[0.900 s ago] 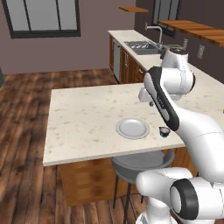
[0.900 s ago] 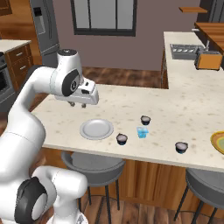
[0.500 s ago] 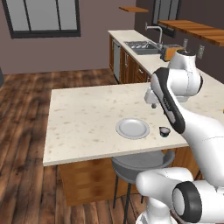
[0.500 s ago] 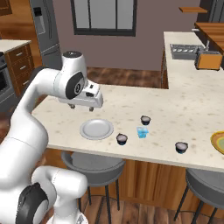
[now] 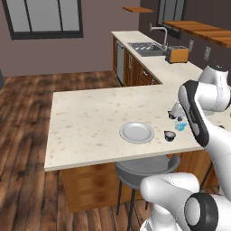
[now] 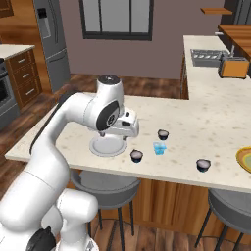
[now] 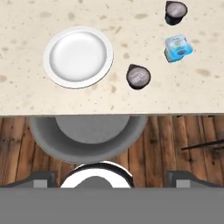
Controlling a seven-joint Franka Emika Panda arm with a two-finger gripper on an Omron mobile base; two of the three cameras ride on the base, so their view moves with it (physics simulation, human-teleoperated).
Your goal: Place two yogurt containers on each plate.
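Dark yogurt cup (image 7: 138, 76) upright, just beside grey plate (image 7: 78, 57).

Home kitchen, pretty clearly.
Stone-look island counter (image 5: 90, 117) with stools (image 5: 144, 169), sink (image 5: 145, 46), toaster (image 6: 231, 67), steel fridge (image 6: 51, 39), wood floor (image 5: 22, 135).

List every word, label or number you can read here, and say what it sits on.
None is legible.
light blue yogurt container: pale label on its lid, print too blurred to read.
dark yogurt container: faint marks on its lid, too small to read.
grey plate: unmarked.
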